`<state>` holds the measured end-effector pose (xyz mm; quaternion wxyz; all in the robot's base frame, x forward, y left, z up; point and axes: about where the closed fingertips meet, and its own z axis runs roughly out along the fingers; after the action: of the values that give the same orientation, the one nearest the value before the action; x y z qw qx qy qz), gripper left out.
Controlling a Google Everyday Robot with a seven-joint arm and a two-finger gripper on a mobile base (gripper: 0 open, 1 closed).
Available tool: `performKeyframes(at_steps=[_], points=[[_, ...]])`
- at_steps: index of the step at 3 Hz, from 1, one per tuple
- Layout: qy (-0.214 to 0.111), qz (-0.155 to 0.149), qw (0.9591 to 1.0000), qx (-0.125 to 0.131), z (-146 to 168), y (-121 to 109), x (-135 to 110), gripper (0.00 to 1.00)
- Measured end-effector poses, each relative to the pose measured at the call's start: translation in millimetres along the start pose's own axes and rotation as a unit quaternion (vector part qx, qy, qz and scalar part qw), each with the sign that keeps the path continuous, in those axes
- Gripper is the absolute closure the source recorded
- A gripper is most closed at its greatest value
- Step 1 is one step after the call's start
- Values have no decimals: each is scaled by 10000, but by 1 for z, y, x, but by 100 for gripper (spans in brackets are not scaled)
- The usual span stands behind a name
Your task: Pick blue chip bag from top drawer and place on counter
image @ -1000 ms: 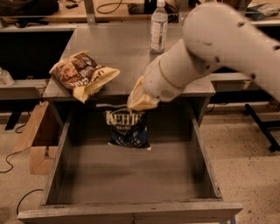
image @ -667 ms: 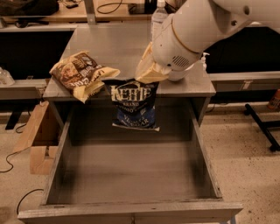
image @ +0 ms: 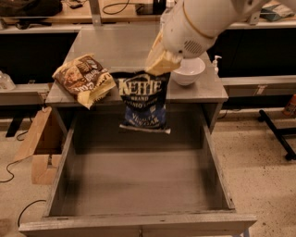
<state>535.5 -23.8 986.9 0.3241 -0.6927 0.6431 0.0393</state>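
The blue chip bag (image: 143, 102), dark navy with white "Kettle" lettering, hangs upright in the air over the back of the open top drawer (image: 138, 185), its top above the counter's front edge. My gripper (image: 159, 65) is shut on the bag's top edge, under the white arm that comes in from the upper right. The drawer is pulled far out and its grey inside is bare. The grey counter (image: 120, 44) lies just behind the bag.
A brown-and-yellow snack bag (image: 83, 79) lies on the counter's front left corner. A white bowl (image: 187, 70) sits at its front right. A cardboard box (image: 39, 148) stands on the floor left of the drawer. A tan desk (image: 83, 11) runs behind.
My gripper has lifted the blue chip bag up out of the drawer and toward the counter's front edge; the arm has risen with it.
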Motion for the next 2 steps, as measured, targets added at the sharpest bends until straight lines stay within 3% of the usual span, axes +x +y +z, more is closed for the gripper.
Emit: performKeyframes(at_steps=[1, 2], points=[[608, 279, 9977, -124, 3, -48, 31, 100], [1480, 270, 9866, -633, 44, -100, 67, 100]])
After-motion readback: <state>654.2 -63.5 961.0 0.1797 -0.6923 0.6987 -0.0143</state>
